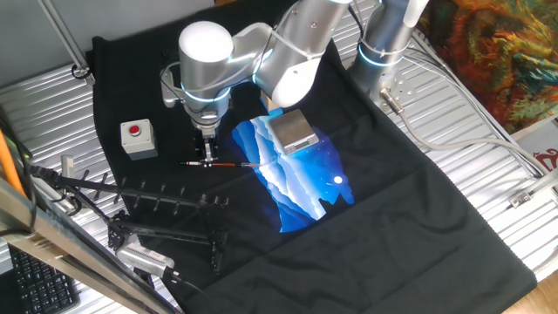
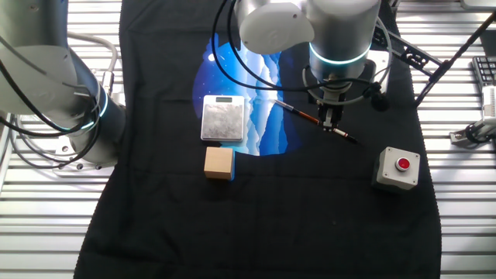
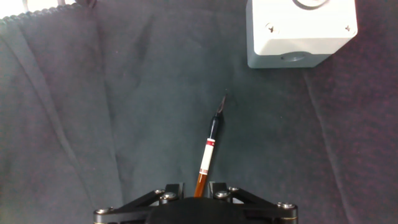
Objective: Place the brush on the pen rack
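The brush (image 1: 228,164) lies low on the black cloth, red middle, black end pointing left toward the grey box. It also shows in the other fixed view (image 2: 306,116) and in the hand view (image 3: 208,146). My gripper (image 1: 209,158) stands straight down over the brush's black-end half, its jaws close on either side of the red shaft (image 2: 332,125). In the hand view the shaft runs up from between the jaws (image 3: 198,186). The pen rack (image 1: 166,202), a low black frame with short pegs, stands nearer the front left, apart from the gripper.
A grey box with a red button (image 1: 138,138) sits left of the brush (image 2: 398,167) (image 3: 301,31). A silver scale (image 1: 292,131) rests on the blue print (image 1: 305,187). A wooden block (image 2: 219,163) stands beside it. Cables and black stands (image 1: 148,253) lie by the rack.
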Tool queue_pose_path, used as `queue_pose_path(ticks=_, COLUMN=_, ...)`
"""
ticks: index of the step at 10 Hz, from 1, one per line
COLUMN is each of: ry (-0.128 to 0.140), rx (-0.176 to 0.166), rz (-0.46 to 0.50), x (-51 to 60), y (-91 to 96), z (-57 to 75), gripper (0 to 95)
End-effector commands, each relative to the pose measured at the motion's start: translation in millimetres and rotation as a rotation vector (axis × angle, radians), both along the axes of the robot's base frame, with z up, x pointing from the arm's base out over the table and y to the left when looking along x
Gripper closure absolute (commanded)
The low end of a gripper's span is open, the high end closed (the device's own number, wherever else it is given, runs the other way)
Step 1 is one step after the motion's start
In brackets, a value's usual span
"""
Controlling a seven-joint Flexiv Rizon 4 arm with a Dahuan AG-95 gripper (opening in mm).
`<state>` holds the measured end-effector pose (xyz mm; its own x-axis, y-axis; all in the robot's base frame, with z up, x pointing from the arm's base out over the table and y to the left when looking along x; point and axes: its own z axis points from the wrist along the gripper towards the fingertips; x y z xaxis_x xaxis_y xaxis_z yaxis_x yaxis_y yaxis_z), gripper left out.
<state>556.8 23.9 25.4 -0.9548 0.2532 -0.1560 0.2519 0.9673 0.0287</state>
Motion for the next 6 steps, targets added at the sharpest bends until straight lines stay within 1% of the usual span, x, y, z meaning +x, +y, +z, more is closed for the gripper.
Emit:
queue_pose_path(ticks=1, ry=-0.005, rx=-0.001, rz=0.000, x=-0.5, y=0.4, z=-2.8, gripper=76.0)
queue_pose_path(ticks=6, ry=0.001, rx=0.002, rz=0.000, x=-0.4, y=0.7, z=-2.9, gripper=76.0)
